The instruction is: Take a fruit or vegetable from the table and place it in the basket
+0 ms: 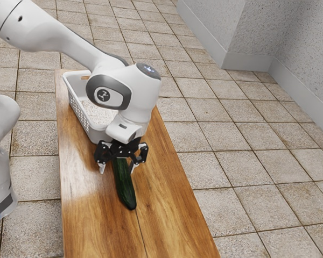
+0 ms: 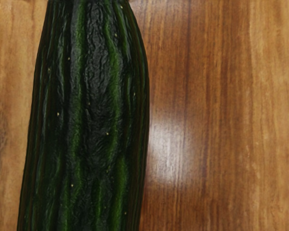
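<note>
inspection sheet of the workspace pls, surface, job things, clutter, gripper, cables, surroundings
Surface: wooden table, glossy, with a dark seam running past the cucumber's near end
Cucumber: dark green, on the table outside the basket, one end hidden under the gripper
Basket: white, slotted walls, on the table; partly hidden by the arm, so contents not fully checkable
Clutter: nothing seen
Gripper: open, low over the cucumber, a finger on either side
Cables: nothing seen
Surroundings: tiled floor; speckled grey walls with a plain baseboard
</note>
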Motion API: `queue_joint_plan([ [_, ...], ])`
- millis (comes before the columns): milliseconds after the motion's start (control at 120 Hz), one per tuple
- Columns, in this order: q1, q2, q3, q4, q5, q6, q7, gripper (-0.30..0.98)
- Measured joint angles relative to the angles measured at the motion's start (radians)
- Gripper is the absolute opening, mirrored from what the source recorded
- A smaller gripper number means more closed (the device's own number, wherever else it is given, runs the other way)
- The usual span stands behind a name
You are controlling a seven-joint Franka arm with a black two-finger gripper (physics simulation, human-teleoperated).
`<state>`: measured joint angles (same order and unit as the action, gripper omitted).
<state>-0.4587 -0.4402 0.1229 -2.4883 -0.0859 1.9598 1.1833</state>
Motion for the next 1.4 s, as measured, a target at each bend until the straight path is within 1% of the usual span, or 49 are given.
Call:
queue_joint_plan([
  [300, 0.0, 0.0, 0.0, -0.005, 0.004, 0.012, -0.005, 0.69],
  [592, -0.003, 0.002, 0.001, -0.006, 0.056, 0.043, 0.019, 0.69],
  [733, 0.001, 0.006, 0.001, -0.018, 0.068, 0.072, 0.036, 0.69],
  [1400, -0.003, 0.021, 0.0, -0.054, 0.064, 0.147, 0.077, 0.69],
])
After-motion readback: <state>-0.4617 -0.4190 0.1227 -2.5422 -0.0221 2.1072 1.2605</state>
